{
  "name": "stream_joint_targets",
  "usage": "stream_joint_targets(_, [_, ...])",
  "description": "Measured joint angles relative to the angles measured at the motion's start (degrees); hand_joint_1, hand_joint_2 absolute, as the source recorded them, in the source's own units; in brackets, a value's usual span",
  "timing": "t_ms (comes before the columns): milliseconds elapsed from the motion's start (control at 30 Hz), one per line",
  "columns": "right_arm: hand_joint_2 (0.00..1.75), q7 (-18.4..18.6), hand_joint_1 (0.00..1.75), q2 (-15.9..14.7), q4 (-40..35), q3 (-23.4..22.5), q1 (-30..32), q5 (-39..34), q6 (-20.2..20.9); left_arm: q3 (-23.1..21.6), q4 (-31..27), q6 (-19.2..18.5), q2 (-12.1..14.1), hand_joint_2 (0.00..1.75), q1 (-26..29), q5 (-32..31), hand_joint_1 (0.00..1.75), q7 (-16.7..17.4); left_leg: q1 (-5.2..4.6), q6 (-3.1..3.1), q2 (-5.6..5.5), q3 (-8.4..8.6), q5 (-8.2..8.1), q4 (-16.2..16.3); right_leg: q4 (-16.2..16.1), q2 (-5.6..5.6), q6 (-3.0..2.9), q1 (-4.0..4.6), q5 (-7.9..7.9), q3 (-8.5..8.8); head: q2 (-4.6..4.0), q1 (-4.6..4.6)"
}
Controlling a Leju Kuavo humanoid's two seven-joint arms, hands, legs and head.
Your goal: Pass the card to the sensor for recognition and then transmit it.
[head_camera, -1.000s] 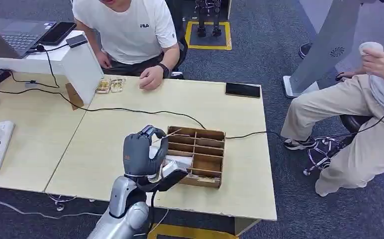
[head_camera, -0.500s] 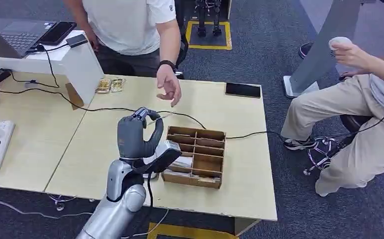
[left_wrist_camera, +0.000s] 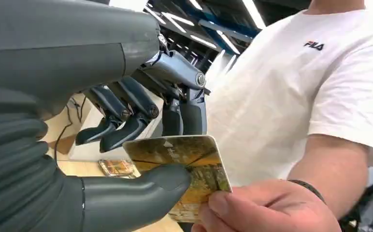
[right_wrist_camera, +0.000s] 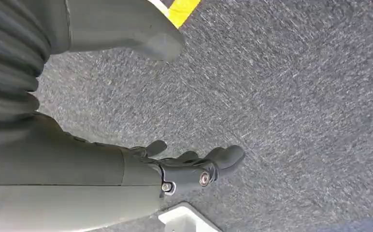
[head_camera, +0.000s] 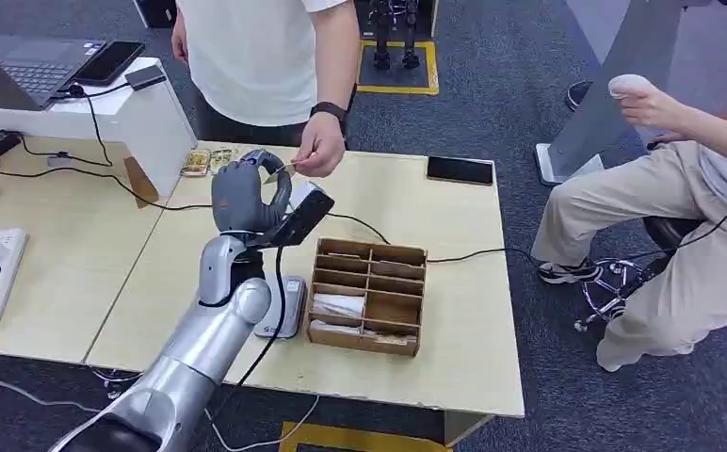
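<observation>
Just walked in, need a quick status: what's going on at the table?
The robot's left hand pinches a yellow-brown patterned card between thumb and fingers, held out over the light wooden table. A standing person in a white T-shirt has their hand on the card's other end. Both grip it. The right hand hangs over grey carpet, holding nothing.

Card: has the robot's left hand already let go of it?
No: the left hand pinches the card under its thumb while a person's hand grips the other end.
</observation>
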Motion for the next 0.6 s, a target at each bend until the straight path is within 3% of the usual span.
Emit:
stream_joint_targets(33, [1.75, 0.04, 0.00, -0.11, 0.11, 0.02, -0.01, 0.00, -0.11, 0.26, 0.90, 0.17, 0.00, 1.75, -0.38, 0.00, 0.23, -0.02, 0.00, 0.00, 0.00, 0.00, 0.00, 0.00, 0.00, 0.01, 0.00, 0.00, 0.00, 0.00, 0.00, -0.02])
stream_joint_targets(67, [1.75, 0.07, 0.00, -0.20, 0.28, 0.02, -0.01, 0.02, -0.20, 0.50, 1.83, 0.33, 0.00, 1.75, -0.63, 0.00, 0.00, -0.11, 0.00, 0.00, 0.01, 0.00, -0.01, 0.00, 0.00, 0.02, 0.00, 0.00, 0.00, -0.01, 0.00, 0.00])
stream_joint_targets(600, [1.75, 0.26, 0.00, -0.61, 0.33, 0.92, 0.25, 0.20, -0.41, 2.19, 3.71, 4.57, 0.11, 1.75, -0.65, 0.31, 0.00, -1.66, 0.00, 0.00, 0.01, -0.04, -0.02, 0.00, 0.00, 0.02, 0.00, 0.00, 0.00, -0.02, 0.00, 0.00])
